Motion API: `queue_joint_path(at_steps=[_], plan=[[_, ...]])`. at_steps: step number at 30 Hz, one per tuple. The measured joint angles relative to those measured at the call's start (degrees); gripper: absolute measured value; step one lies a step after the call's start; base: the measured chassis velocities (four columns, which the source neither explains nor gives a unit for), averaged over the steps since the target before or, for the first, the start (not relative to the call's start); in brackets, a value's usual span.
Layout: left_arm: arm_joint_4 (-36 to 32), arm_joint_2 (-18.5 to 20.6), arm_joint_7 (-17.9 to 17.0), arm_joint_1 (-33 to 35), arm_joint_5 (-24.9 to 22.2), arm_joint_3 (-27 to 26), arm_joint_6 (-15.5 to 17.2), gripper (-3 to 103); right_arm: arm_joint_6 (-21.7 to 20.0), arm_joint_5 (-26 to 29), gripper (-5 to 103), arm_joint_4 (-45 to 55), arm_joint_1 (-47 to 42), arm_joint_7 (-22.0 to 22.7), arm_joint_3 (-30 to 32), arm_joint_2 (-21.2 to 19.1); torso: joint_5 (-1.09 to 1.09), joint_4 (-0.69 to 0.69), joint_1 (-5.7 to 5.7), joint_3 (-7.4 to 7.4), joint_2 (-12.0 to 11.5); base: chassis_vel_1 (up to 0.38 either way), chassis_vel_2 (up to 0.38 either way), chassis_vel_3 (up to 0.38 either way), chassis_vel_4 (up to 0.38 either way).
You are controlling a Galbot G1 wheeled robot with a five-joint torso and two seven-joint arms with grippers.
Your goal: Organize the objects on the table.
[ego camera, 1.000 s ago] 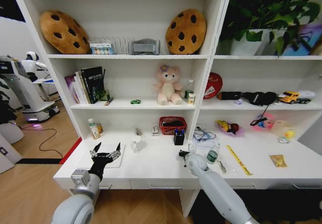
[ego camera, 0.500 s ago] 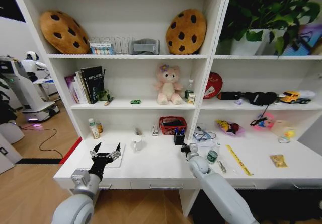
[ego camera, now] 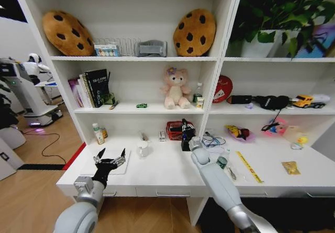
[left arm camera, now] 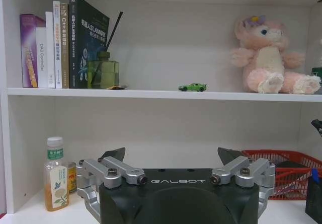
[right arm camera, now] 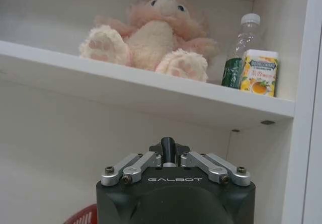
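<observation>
On the middle shelf, a tiny green toy car [ego camera: 141, 106] stands between a row of books [ego camera: 90, 88] and a pink teddy bear [ego camera: 175, 88]; it sits apart from both. From the left wrist camera the car [left arm camera: 192, 87] is seen on the shelf edge, with a green glass bottle with a dark stick [left arm camera: 103, 71] beside the books [left arm camera: 63, 45].

Below, on the white counter [ego camera: 162, 170], a small white cup [ego camera: 142, 148] stands away from the back wall, and a small round green-topped container [ego camera: 222, 162] sits on the right part, next to a yellow ruler [ego camera: 247, 166].

The right end effector [ego camera: 184, 127] is raised above the counter, just in front of a red basket [ego camera: 176, 130] and a dark pen holder [ego camera: 186, 144]. Its fingers [right arm camera: 168, 148] are pressed together on a slim dark item, which I cannot identify.

The left end effector [ego camera: 111, 156] hovers low over the left end of the counter, above a flat white pad [ego camera: 123, 166]. Its two fingers [left arm camera: 114, 154] are spread wide and hold nothing. A small bottle with green label [left arm camera: 56, 179] stands near it by the side wall.
</observation>
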Motion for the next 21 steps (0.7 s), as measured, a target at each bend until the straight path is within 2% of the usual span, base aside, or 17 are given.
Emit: queue_joint_path(at_steps=[6, 21], plan=[[0.0, 0.0, 0.0, 0.0, 0.0, 0.0, 0.0, 100, 2.8, -2.7, 12, -6.9, 1.8, 0.0, 2.2, 1.7, 0.00, 0.01, 0.00, 0.00, 0.0, 0.000, 0.000, 0.000, 0.000], [0.0, 0.0, 0.0, 0.0, 0.0, 0.0, 0.0, 100, 5.4, -4.4, 12, -12.1, 2.7, 0.1, 4.1, 4.7, 0.00, 0.01, 0.00, -0.01, 0.0, 0.000, 0.000, 0.000, 0.000]])
